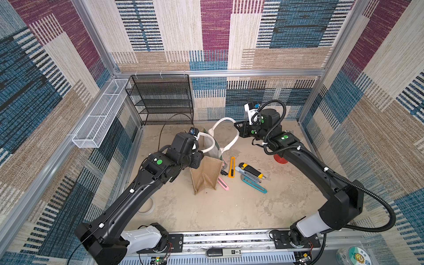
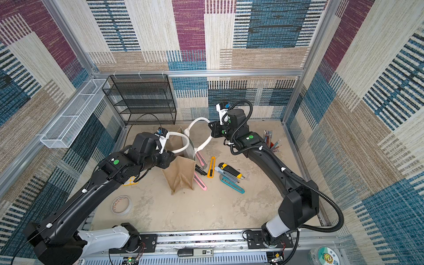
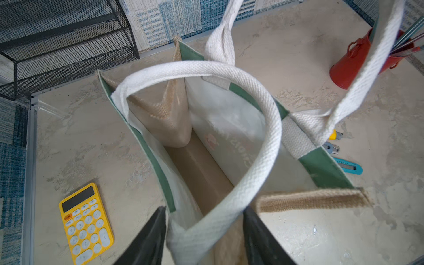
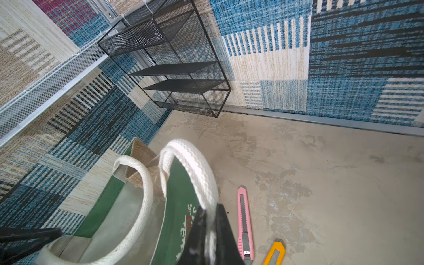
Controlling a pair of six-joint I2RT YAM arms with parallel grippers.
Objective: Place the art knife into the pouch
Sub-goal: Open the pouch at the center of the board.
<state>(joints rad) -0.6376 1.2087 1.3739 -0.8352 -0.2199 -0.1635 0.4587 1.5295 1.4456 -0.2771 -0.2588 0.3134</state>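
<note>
The pouch [image 1: 206, 174] stands upright mid-table, a tan jute bag with a green face and white rope handles. My left gripper [image 1: 202, 152] [image 3: 204, 213] is part open around the near handle [image 3: 263, 142], which passes between its fingers. My right gripper [image 1: 235, 125] [image 4: 210, 206] is shut on the far handle [image 4: 195, 167] and holds it up and out to the right. The left wrist view looks into the pouch's open mouth, where only its bare tan floor [image 3: 197, 174] shows. Several art knives lie right of the pouch: orange [image 1: 232, 167], yellow-black [image 1: 251, 171], teal [image 1: 254, 184], pink [image 4: 245, 220].
A black mesh shelf [image 1: 160, 98] stands at the back left, and a white wire basket [image 1: 101, 114] hangs on the left wall. A red cup of pens [image 3: 351, 62] stands under my right arm. A yellow calculator [image 3: 86, 222] and a tape roll [image 2: 121, 205] lie left of the pouch.
</note>
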